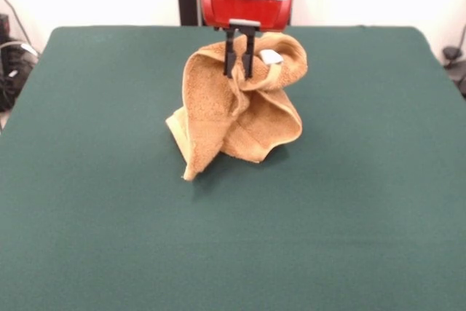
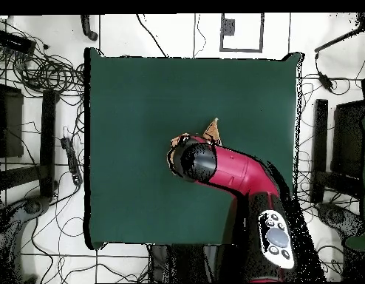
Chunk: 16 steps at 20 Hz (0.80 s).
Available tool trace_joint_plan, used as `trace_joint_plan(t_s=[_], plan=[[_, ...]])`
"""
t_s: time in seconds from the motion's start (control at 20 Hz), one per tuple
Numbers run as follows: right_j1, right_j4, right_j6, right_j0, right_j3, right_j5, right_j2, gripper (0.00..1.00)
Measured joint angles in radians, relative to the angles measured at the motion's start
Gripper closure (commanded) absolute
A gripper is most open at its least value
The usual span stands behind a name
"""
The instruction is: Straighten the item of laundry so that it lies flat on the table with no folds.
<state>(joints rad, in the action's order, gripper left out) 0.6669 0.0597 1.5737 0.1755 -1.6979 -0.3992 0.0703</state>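
— How do the jaws stand?
— Nearly closed, pinching a bunched fold of the towel near its top.
— And the towel itself?
— It hangs crumpled beneath them, its lower corners resting on the green surface. From overhead the arm hides most of it, near the surface's middle.

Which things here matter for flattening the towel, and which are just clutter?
Job:
- golden-orange terry-cloth towel, bunched and lifted
- black-fingered gripper, shut on the towel
- dark green felt-covered table

Lying about:
- tangled black cables on the floor
- black stands beside the table
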Motion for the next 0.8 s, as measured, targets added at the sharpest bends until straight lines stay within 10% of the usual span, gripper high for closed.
trace_joint_plan(t_s=[0.8], plan=[[0.002, 0.000, 0.000, 0.000, 0.000, -0.014, -0.001, 1.00]])
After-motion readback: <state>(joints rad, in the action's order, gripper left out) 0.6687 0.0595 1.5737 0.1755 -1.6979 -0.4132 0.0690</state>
